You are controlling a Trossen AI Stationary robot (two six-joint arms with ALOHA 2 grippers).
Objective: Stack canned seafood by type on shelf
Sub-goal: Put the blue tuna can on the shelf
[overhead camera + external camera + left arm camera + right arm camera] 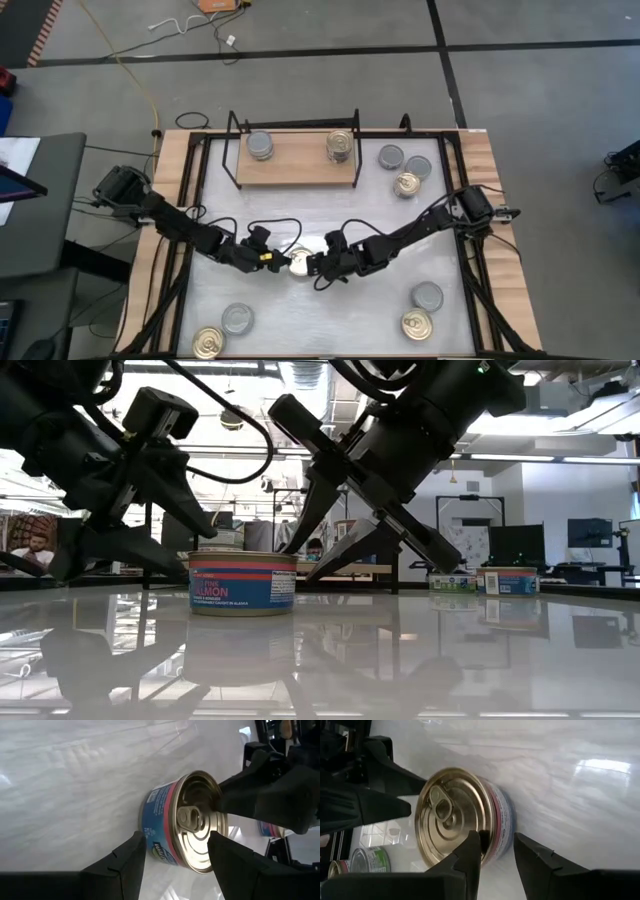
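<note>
A gold-topped can [298, 262] with a ring pull and a blue-and-red label [242, 582] stands upright on the white tabletop, at its middle. My left gripper [279, 261] comes at it from the table's left, and my right gripper [316, 266] from the right. Both are open and rolled, so that one finger stands over the other. Each straddles the can's edge [177, 837] [496, 840]. The shelf [298, 168] at the far side bears a silver can [260, 146] and a gold-topped stack [340, 145]. My left gripper slants down from the table's left. Its upper finger [225, 855] reaches over the top's rim [212, 827] and its lower finger [131, 857] stands by the label wall; whether either touches, I cannot tell. My right gripper slants down from the table's right. Its upper fingertip [474, 842] lies at the rim of the gold top [481, 822], and its lower finger [527, 851] stands beside the wall, near the table. Whether they press the can, I cannot tell.
Three cans [405, 168] lie to the right of the shelf. Near the front edge lie a silver can [237, 318] and a gold one [208, 343] at the left, and a silver one [427, 296] and a gold one [417, 324] at the right.
</note>
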